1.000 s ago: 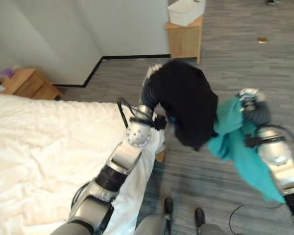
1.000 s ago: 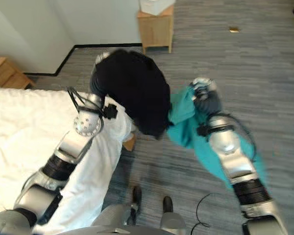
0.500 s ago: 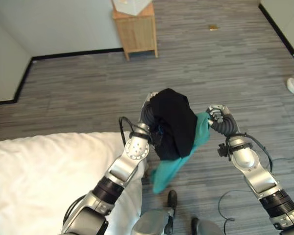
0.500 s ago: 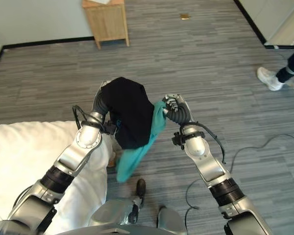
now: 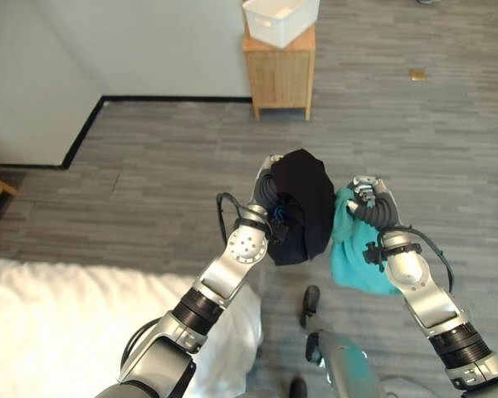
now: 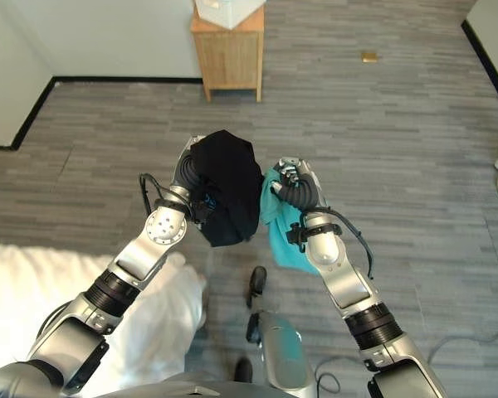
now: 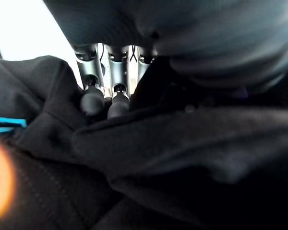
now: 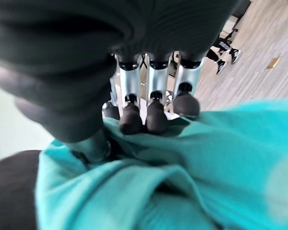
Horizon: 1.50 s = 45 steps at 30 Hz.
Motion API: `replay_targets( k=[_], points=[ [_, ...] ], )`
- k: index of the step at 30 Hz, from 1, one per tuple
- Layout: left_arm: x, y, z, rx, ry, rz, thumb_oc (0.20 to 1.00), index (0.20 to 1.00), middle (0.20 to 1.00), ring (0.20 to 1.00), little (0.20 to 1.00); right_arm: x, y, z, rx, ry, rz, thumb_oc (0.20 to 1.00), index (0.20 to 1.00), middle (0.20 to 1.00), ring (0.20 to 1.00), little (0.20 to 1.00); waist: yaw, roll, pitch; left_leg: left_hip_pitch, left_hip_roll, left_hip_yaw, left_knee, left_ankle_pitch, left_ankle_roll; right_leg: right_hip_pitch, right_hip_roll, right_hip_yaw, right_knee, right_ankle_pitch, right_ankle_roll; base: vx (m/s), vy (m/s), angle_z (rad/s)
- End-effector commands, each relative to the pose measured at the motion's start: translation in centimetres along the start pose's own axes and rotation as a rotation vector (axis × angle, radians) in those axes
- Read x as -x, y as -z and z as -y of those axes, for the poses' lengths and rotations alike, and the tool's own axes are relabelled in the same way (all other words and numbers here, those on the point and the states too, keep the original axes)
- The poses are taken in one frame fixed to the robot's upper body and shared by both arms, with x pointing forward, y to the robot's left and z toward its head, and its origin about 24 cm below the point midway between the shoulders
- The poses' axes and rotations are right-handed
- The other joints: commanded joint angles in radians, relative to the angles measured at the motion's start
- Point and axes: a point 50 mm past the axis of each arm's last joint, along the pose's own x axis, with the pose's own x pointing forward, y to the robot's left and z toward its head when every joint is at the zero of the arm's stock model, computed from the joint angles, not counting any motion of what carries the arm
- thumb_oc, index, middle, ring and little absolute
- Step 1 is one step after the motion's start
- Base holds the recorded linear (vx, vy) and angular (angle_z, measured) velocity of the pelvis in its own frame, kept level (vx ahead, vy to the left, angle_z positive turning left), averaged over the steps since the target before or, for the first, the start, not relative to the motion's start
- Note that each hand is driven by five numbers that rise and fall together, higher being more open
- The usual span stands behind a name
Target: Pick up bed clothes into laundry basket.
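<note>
Here the left hand point(image 7: 105, 91) is gripping a black garment point(image 5: 303, 207), its fingers curling down into the dark folds, and the cloth is draping over the hand and hanging above the grey plank floor point(image 5: 166, 157). Just to its right, the right hand point(image 5: 367, 199) is clutching a teal garment point(image 5: 357, 253), its dark-tipped fingers point(image 8: 149, 112) pressing together into the bunched fabric, which is hanging down along the forearm. The two garments are touching where the hands are meeting, out in front of the robot. At the near left, the corner of a bed with a white duvet point(image 5: 58, 323) is showing, well apart from the held clothes. Far off, against the pale wall, a white laundry basket point(image 5: 280, 18) is sitting on a small wooden stand point(image 5: 280, 70).
</note>
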Motion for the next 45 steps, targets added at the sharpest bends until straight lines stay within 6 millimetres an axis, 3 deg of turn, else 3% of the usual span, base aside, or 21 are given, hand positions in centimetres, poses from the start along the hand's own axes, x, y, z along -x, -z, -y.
replay_targets(
  k=[1,3,5,6,8,10,13,16,19,22,24,25,28,32,34,37,39,42,43,44,45],
  points=[
    [-1.8,-4.3,-0.6,0.012,-0.032,0.221,0.200,0.200,0.200,0.200,0.200,-1.4,-3.0,0.9,-0.035,0.076,0.157,0.200,0.200,0.200,0.200,0.200,-0.001,-0.059,-0.056,-0.187,0.177,0.082,0.225,0.056,-0.119,0.204,-0.005,0.087,-0.148,-0.151,0.228,0.32,-0.099,-0.43],
    [-1.9,-4.1,-0.7,0.024,-0.036,0.206,0.200,0.200,0.200,0.200,0.200,-1.8,-2.6,0.7,-0.039,0.072,0.133,0.200,0.200,0.200,0.200,0.200,0.032,-0.082,-0.021,-0.359,0.159,0.073,0.560,0.203,-0.148,0.267,-0.010,0.138,-0.161,-0.152,0.189,0.25,-0.105,-0.08],
    [-1.8,-4.0,-0.5,0.038,-0.037,0.197,0.200,0.200,0.200,0.200,0.200,-2.0,-2.5,0.6,-0.037,0.076,0.121,0.200,0.200,0.200,0.200,0.200,0.067,-0.112,0.005,-0.510,0.102,0.060,0.777,0.198,-0.121,0.304,-0.027,0.180,-0.163,-0.169,0.182,0.23,-0.068,-0.44],
    [-1.9,-4.2,-0.5,0.050,-0.041,0.201,0.200,0.200,0.200,0.200,0.200,-2.0,-2.5,0.5,-0.040,0.075,0.113,0.200,0.200,0.200,0.200,0.200,0.083,-0.113,0.012,-0.566,0.125,0.077,0.802,0.165,-0.103,0.310,-0.032,0.199,-0.163,-0.179,0.186,0.22,0.025,-1.28],
    [-2.0,-4.1,-0.4,0.074,-0.057,0.182,0.200,0.200,0.200,0.200,0.200,-2.4,-2.2,0.1,-0.042,0.072,0.090,0.200,0.200,0.200,0.200,0.200,0.110,-0.109,0.020,-0.607,0.179,0.094,0.648,0.097,-0.082,0.334,-0.045,0.225,-0.163,-0.203,0.199,0.33,0.122,-1.21],
    [-1.8,-3.7,0.0,0.081,-0.051,0.162,0.200,0.200,0.200,0.200,0.200,-2.4,-2.1,-0.4,-0.048,0.070,0.084,0.200,0.200,0.200,0.200,0.200,0.139,-0.104,0.012,-0.573,0.138,0.089,0.410,0.072,-0.063,0.345,-0.049,0.267,-0.163,-0.224,0.219,0.41,0.201,-0.62],
    [-1.2,-2.6,0.1,0.072,-0.048,0.126,0.200,0.200,0.200,0.200,0.200,-2.2,-1.3,-0.8,-0.038,0.070,0.051,0.200,0.200,0.200,0.200,0.200,0.164,-0.080,-0.006,-0.558,0.142,0.075,0.028,0.218,-0.084,0.393,-0.029,0.293,-0.163,-0.259,0.231,0.46,0.182,-0.90],
    [-1.2,-2.3,0.8,0.069,-0.032,0.107,0.200,0.200,0.200,0.200,0.200,-2.4,-1.4,-0.5,-0.047,0.109,0.042,0.200,0.200,0.200,0.200,0.200,0.181,-0.074,-0.007,-0.600,0.154,0.164,-0.036,0.265,-0.086,0.449,-0.034,0.298,-0.163,-0.299,0.229,0.40,0.169,-0.51],
    [-1.2,-1.7,1.1,0.052,-0.024,0.077,0.200,0.200,0.200,0.200,0.200,-2.7,-2.1,-0.6,-0.034,0.123,0.074,0.200,0.200,0.200,0.200,0.200,0.200,-0.070,-0.060,-0.541,0.114,0.067,-0.089,0.289,-0.057,0.505,-0.050,0.336,-0.163,-0.305,0.240,0.51,0.231,-0.06],
    [-1.0,-1.5,1.2,0.046,-0.013,0.071,0.200,0.200,0.200,0.200,0.200,-2.6,-1.9,-0.7,-0.035,0.128,0.062,0.200,0.200,0.200,0.200,0.200,0.198,-0.080,-0.070,-0.508,0.098,0.060,-0.089,0.272,-0.040,0.512,-0.067,0.335,-0.099,-0.318,0.251,0.32,0.139,-0.22],
    [-1.0,-1.3,1.2,0.053,-0.014,0.058,0.200,0.200,0.200,0.200,0.200,-2.6,-1.4,-1.0,-0.064,0.121,0.025,0.200,0.200,0.200,0.200,0.200,0.194,-0.077,-0.064,-0.441,0.082,0.039,-0.091,0.253,-0.009,0.442,-0.098,0.341,0.162,-0.257,0.295,0.34,0.221,0.05],
    [-1.1,-1.4,1.3,0.066,-0.020,0.052,0.200,0.200,0.200,0.200,0.200,-2.8,-1.0,-1.3,-0.107,0.114,-0.006,0.200,0.200,0.200,0.200,0.200,0.156,-0.049,-0.028,-0.379,0.089,0.000,-0.095,0.246,0.014,0.307,-0.087,0.378,0.431,-0.124,0.309,0.37,0.268,0.30],
    [-1.5,-1.5,1.8,0.056,-0.010,0.056,0.200,0.200,0.200,0.200,0.200,-2.7,0.4,-0.9,-0.157,0.132,-0.074,0.200,0.200,0.200,0.200,0.200,0.095,-0.026,-0.013,-0.324,0.103,-0.058,-0.097,0.218,0.016,0.158,0.019,0.428,0.554,-0.186,0.284,0.34,0.122,1.35],
    [-1.6,-1.7,2.5,0.069,0.026,0.054,0.200,0.200,0.200,0.200,0.200,-1.9,1.9,-0.4,-0.187,0.156,-0.143,0.200,0.200,0.200,0.200,0.200,0.034,-0.048,-0.013,-0.265,0.089,-0.126,-0.097,0.165,-0.011,0.088,0.038,0.397,0.280,-0.240,0.264,0.39,-0.050,1.28],
    [-1.6,-1.3,2.6,0.055,0.032,0.039,0.200,0.200,0.200,0.200,0.200,-1.7,2.3,-0.4,-0.167,0.149,-0.157,0.200,0.200,0.200,0.200,0.200,0.014,-0.061,-0.027,-0.210,0.084,-0.151,-0.097,0.105,-0.016,0.073,0.034,0.361,0.080,-0.196,0.270,0.50,-0.107,0.83],
    [-1.5,-0.8,1.8,0.019,0.015,0.032,0.200,0.200,0.200,0.200,0.200,-1.9,2.2,-0.8,-0.123,0.126,-0.154,0.200,0.200,0.200,0.200,0.200,0.034,-0.072,-0.039,-0.146,0.117,-0.075,-0.097,0.028,-0.045,0.097,-0.044,0.101,-0.096,-0.138,0.288,0.41,-0.120,0.23],
    [-1.5,-0.6,1.4,-0.012,0.024,0.036,0.200,0.200,0.200,0.200,0.200,-1.9,2.6,-0.9,-0.074,0.104,-0.163,0.200,0.200,0.200,0.200,0.200,0.056,-0.087,-0.068,-0.107,0.134,-0.036,-0.097,0.002,-0.054,0.137,-0.059,0.012,-0.132,-0.143,0.275,0.44,-0.111,-0.42],
    [-1.4,-0.6,1.4,-0.022,0.024,0.042,0.200,0.200,0.200,0.200,0.200,-1.8,2.8,-0.5,-0.059,0.115,-0.163,0.200,0.200,0.200,0.200,0.200,0.069,-0.092,-0.089,-0.106,0.169,-0.017,0.029,0.032,-0.082,0.196,-0.034,0.030,-0.156,-0.132,0.250,0.38,-0.075,-0.66],
    [-1.4,-0.7,1.5,-0.007,0.029,0.039,0.200,0.200,0.200,0.200,0.200,-2.3,2.3,0.5,-0.031,0.146,-0.129,0.200,0.200,0.200,0.200,0.200,0.081,-0.101,-0.075,-0.213,0.175,0.029,0.320,0.087,-0.129,0.266,-0.027,0.064,-0.163,-0.133,0.230,0.18,-0.053,0.18],
    [-1.5,-0.7,1.5,-0.008,0.030,0.041,0.200,0.200,0.200,0.200,0.200,-2.3,2.3,0.5,-0.032,0.148,-0.128,0.200,0.200,0.200,0.200,0.200,0.078,-0.107,-0.078,-0.232,0.167,0.026,0.335,0.088,-0.127,0.257,-0.035,0.061,-0.163,-0.128,0.231,0.31,-0.106,-0.02],
    [-1.8,-1.0,1.5,0.006,0.025,0.044,0.200,0.200,0.200,0.200,0.200,-3.3,1.3,1.8,0.001,0.197,-0.080,0.200,0.200,0.200,0.200,0.200,0.115,-0.126,-0.043,-0.375,0.139,0.031,0.577,0.140,-0.129,0.304,-0.034,0.098,-0.163,-0.145,0.205,0.12,-0.066,-0.39]
  ],
)
